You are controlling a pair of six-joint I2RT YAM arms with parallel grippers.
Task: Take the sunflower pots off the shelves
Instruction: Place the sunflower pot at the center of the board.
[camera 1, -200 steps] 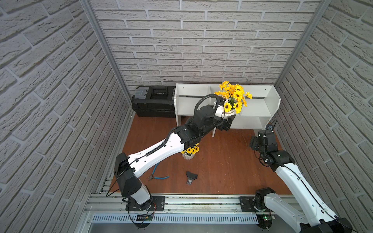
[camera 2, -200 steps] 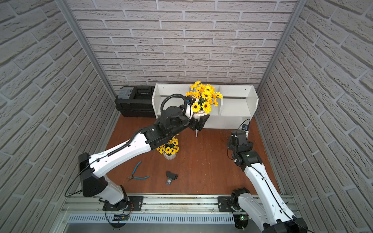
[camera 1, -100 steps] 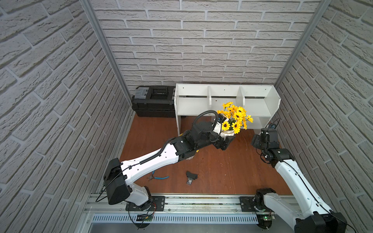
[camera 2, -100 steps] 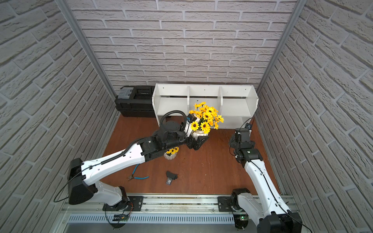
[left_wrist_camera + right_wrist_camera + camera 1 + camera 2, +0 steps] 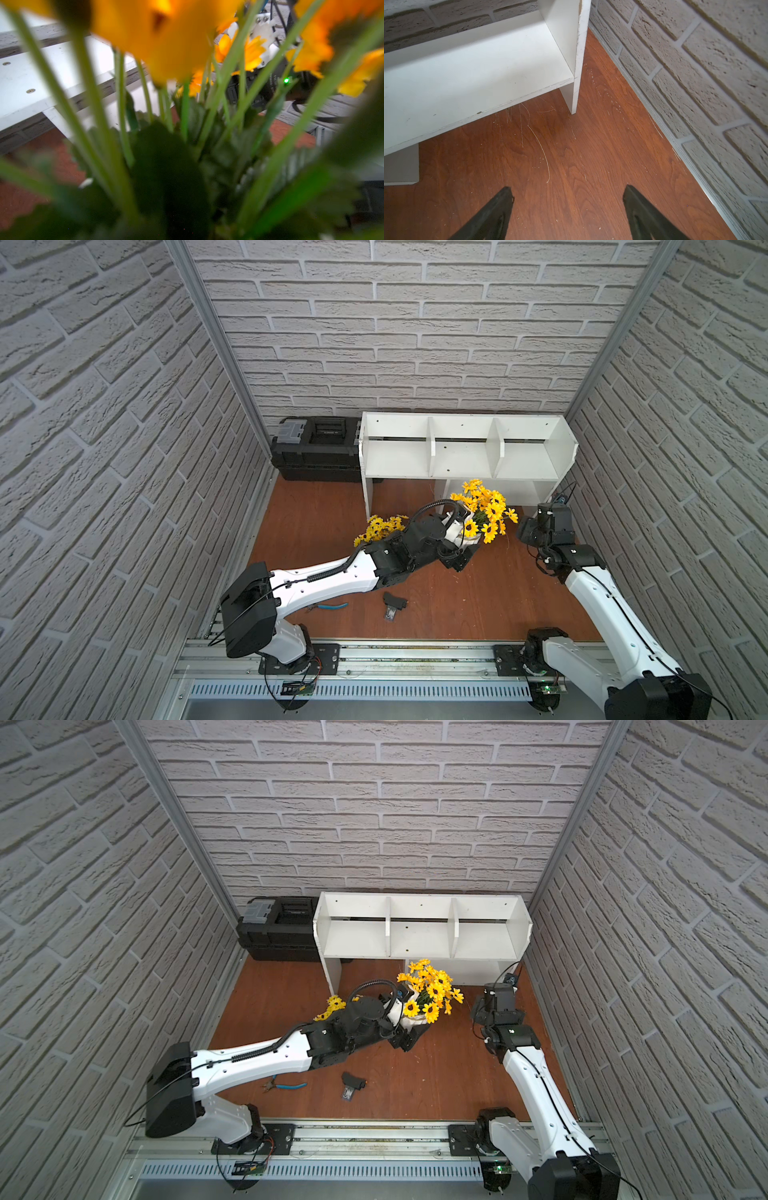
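Observation:
My left gripper (image 5: 464,551) is shut on a white sunflower pot (image 5: 474,537), well above the floor in front of the shelves (image 5: 461,456); both top views show it, pot (image 5: 415,1021) in gripper (image 5: 409,1033). Its stems and yellow flowers (image 5: 162,31) fill the left wrist view and hide the jaws. Another sunflower pot (image 5: 380,526) stands on the floor behind my left arm, only its flowers showing. All compartments of the shelves (image 5: 419,936) are empty. My right gripper (image 5: 568,192) is open over bare floor by the shelves' right leg (image 5: 574,97).
A black toolbox (image 5: 316,454) sits left of the shelves against the back wall. Blue-handled pliers (image 5: 332,606) and a small black part (image 5: 392,605) lie on the floor near the front rail. Brick walls close in on three sides.
My left arm has carried the pot out of the middle upper compartment, forward and down, still well above the floor. My right arm shifted a little and its jaws widened slightly.

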